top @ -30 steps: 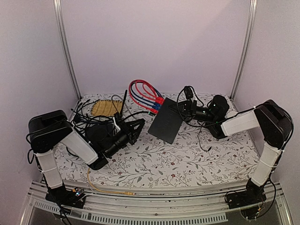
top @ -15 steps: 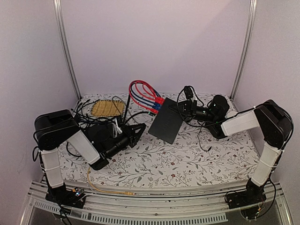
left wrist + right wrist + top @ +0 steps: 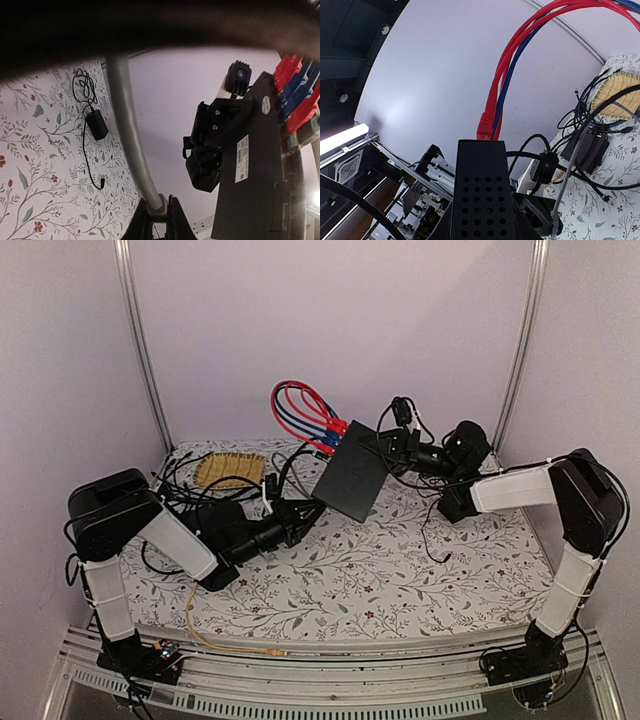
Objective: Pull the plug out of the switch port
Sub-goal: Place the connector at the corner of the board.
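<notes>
The flat black switch box (image 3: pixel 352 483) hangs tilted above the table, and my right gripper (image 3: pixel 392 455) is shut on its right edge. In the right wrist view the perforated box (image 3: pixel 479 195) fills the space between the jaws. Red and blue cables (image 3: pixel 305 415) are plugged into the port row (image 3: pixel 299 140) on its far edge. My left gripper (image 3: pixel 305 512) sits just left of the box's near corner. It is shut on a grey plug (image 3: pixel 159 212) whose grey cable (image 3: pixel 127 125) arches away. The plug's tip is hidden, and the plug is apart from the port row.
A woven yellow mat (image 3: pixel 228 470) lies at the back left beside a tangle of black cables (image 3: pixel 190 495). A yellow cable (image 3: pixel 225 640) runs along the front edge. A small black adapter (image 3: pixel 96 125) with a thin cord lies on the floral cloth. Metal posts (image 3: pixel 140 340) flank the back wall.
The right gripper has lifted and tilted the switch box, raising the red and blue cables. The left gripper has moved right, toward the box's near corner, still shut.
</notes>
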`<state>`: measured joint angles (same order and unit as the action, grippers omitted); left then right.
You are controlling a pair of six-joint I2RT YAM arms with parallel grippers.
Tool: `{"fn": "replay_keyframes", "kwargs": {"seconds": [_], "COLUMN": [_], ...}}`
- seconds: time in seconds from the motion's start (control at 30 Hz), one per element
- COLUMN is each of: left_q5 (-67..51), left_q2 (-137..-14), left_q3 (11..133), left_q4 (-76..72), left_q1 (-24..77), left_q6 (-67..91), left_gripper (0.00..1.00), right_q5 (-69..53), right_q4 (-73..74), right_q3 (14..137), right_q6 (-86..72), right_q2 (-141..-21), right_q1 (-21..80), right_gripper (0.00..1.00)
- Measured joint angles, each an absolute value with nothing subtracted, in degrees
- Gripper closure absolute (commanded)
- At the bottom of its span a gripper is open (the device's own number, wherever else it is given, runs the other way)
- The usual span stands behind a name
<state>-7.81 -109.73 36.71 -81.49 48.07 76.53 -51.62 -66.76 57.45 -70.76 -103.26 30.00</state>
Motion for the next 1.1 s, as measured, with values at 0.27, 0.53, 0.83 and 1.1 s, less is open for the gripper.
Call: {"fn": "replay_keyframes", "kwargs": {"seconds": [0.27,0.53,0.83,1.1], "left_q5": [-15.7,-25.6,-36.3,-45.5], "left_q2": [-110.0,-110.8,-110.8,-110.8], "left_q3": [40.5,44.2,49.5,50.7], "left_q4": [-73.6,-66.2,-57.0,-54.6], "left_q1": [47.7,47.4,47.3,47.1], "left_q6": [75.9,74.2,68.5,65.3], "left_gripper": [1.00,1.00,1.00,1.00], "right_q5": [-52.5,-53.0,-53.3,-53.6], "right_q4": [-64.1,-63.0,-61.1,-60.7], "right_q3": [65.6,69.2,71.2,72.9], "right_q6": [-70.4,-70.3,-69.8,-69.7], "right_q2": [-104.2,-107.6,-108.2,-110.0], "right_q1": [29.7,28.8,27.7,27.3], "right_gripper": [0.99,0.99,0.99,0.99]}}
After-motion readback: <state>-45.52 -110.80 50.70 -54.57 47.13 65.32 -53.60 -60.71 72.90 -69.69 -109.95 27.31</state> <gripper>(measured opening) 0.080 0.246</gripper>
